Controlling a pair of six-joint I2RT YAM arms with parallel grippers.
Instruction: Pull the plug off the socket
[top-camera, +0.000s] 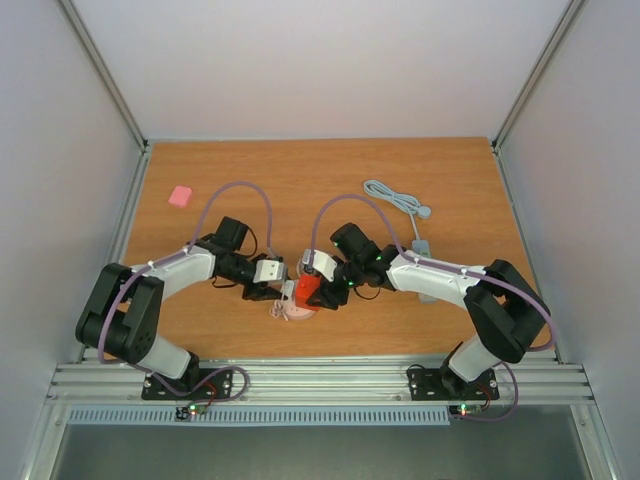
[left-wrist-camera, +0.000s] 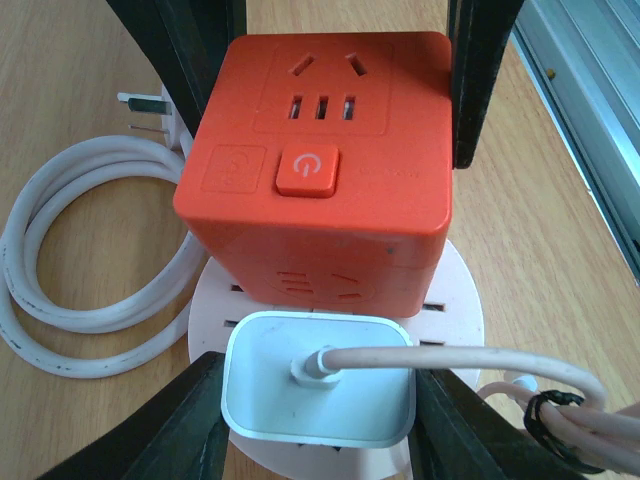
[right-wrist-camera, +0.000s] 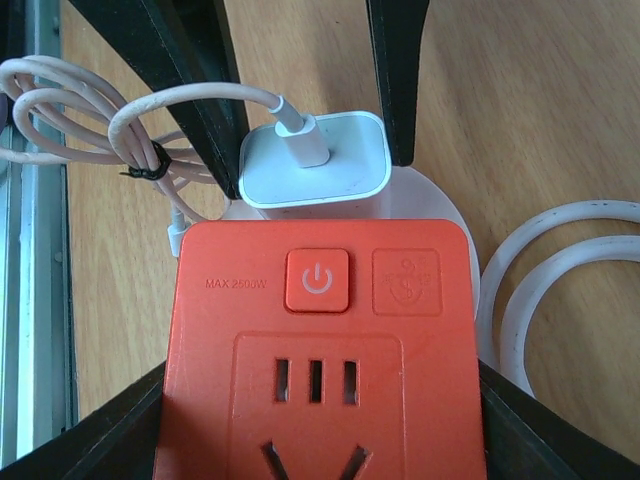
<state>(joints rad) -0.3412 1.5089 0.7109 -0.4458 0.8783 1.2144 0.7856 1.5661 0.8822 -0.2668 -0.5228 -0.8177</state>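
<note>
White plug (left-wrist-camera: 318, 375), seated in round white socket base beside orange socket cube (left-wrist-camera: 320, 170) near counter (top-camera: 300, 170) front edge, clamped by left end effector (left-wrist-camera: 318, 410); right end effector (right-wrist-camera: 318, 420) clamps cube, bracing it for opposed pull.

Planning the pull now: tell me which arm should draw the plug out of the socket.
Left. The left gripper is closed on the sides of the white plug, so it can pull it straight off. The right gripper clamps the orange socket cube and looks best kept there to brace.
</note>
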